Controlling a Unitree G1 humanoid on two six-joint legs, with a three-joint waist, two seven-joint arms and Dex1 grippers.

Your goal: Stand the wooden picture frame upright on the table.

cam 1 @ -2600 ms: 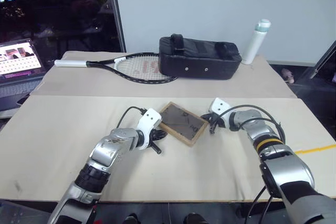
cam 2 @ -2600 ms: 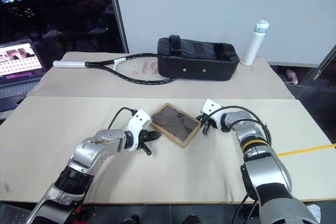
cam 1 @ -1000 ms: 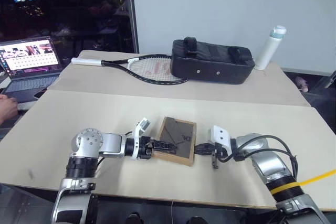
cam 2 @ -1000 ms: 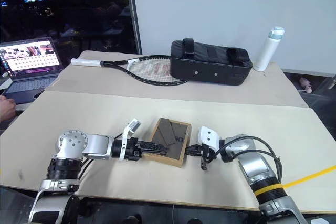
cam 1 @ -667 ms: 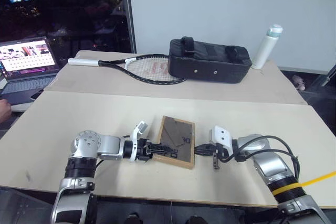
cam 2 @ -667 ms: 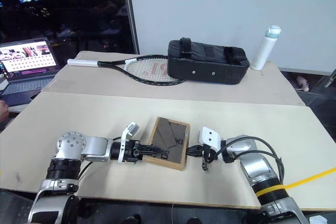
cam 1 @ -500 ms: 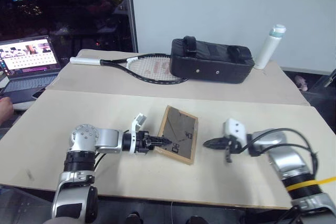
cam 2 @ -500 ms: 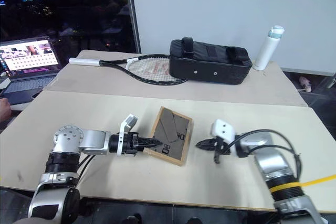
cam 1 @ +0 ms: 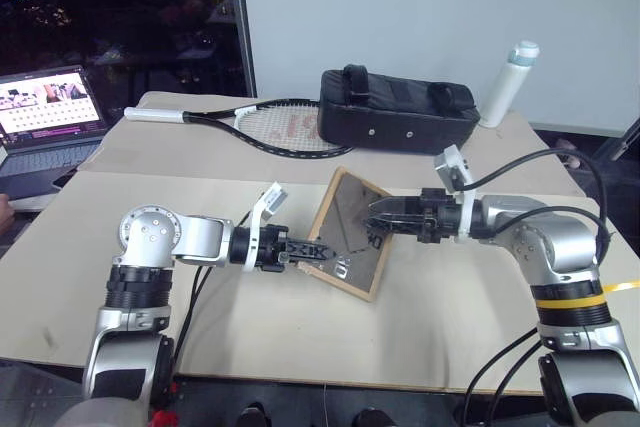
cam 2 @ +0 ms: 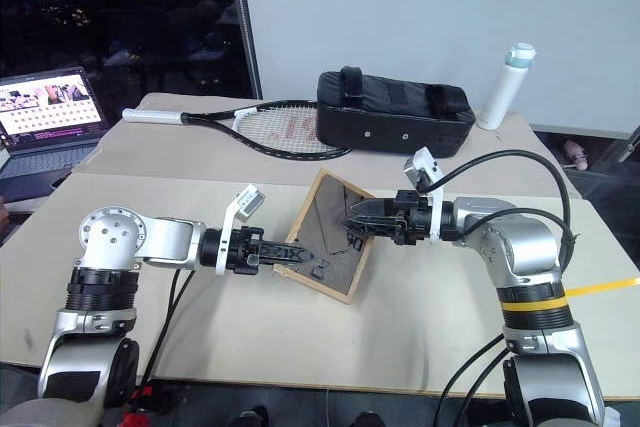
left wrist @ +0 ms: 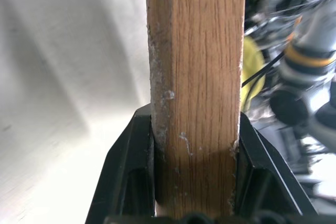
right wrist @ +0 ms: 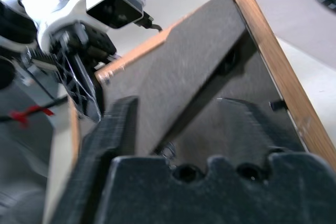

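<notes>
Pale table (cam 1: 200,327) under your arms, wooden picture frame (cam 1: 350,235) tipped up near the middle with its dark back facing you, your left gripper (cam 1: 308,252) squeezing its left edge, your right gripper (cam 2: 358,219) partly open at the back, black bag (cam 1: 400,111) behind.
</notes>
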